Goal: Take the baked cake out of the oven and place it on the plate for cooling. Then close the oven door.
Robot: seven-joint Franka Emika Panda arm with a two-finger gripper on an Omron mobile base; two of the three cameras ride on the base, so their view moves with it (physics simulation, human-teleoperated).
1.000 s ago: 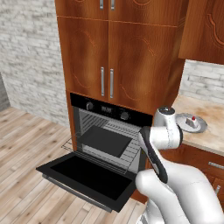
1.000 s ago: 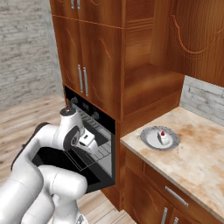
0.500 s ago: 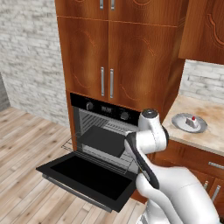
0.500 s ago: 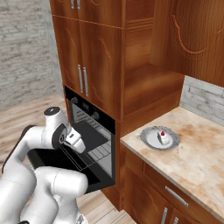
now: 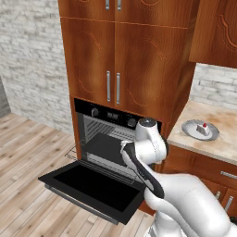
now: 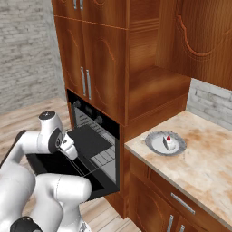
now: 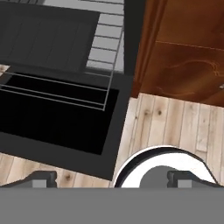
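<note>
Resting on plate (image 6: pixel 156 146): baked cake (image 6: pixel 168 142) | oven door (image 5: pixel 92 187): down over wood floor (image 5: pixel 28 185) | end effector (image 7: pixel 111 179): spread

Cake (image 6: pixel 168 142) on the plate (image 6: pixel 155 146), plate on the worktop (image 6: pixel 208 165) right of the oven (image 5: pixel 110 134), oven door (image 5: pixel 92 187) hanging open in front, tray (image 5: pixel 105 147) inside on a rack.

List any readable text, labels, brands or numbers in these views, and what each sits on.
No text reads clearly in any view.
Oven control panel display, between the two knobs: too small and blurred to read.
Oven door, cabinet doors, plate and cake: no markings visible.
</note>
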